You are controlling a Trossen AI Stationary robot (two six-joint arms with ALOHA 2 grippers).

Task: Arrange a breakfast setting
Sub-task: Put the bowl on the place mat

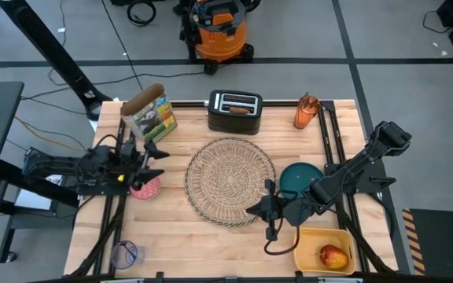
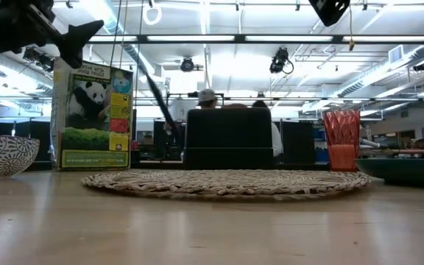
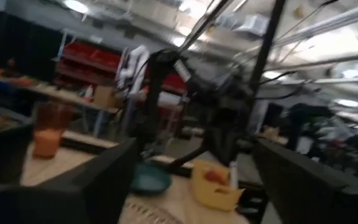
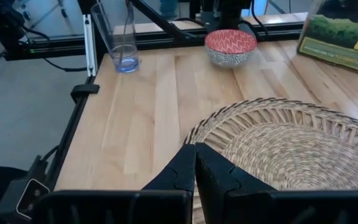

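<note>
The round wicker placemat (image 1: 230, 181) lies flat mid-table. The teal plate (image 1: 300, 177) sits at its right edge. The small pink bowl (image 1: 145, 187) stands left of the mat. My left gripper (image 1: 157, 161) hovers open high above the bowl, pointing toward the table's right. My right gripper (image 4: 195, 149) is shut, raised over the mat's near right rim (image 4: 229, 124). A toast slice sits in the black toaster (image 1: 234, 112). The orange cup (image 1: 306, 112) stands far right. The apple (image 1: 333, 255) lies in a yellow bin (image 1: 309, 240). The spoon does not show.
A panda cereal box (image 1: 149, 114) stands at the far left, close behind my left gripper. A clear glass (image 1: 124, 253) stands at the near left corner. Bare wood lies between the mat and the near edge. People sit in the room beyond the table.
</note>
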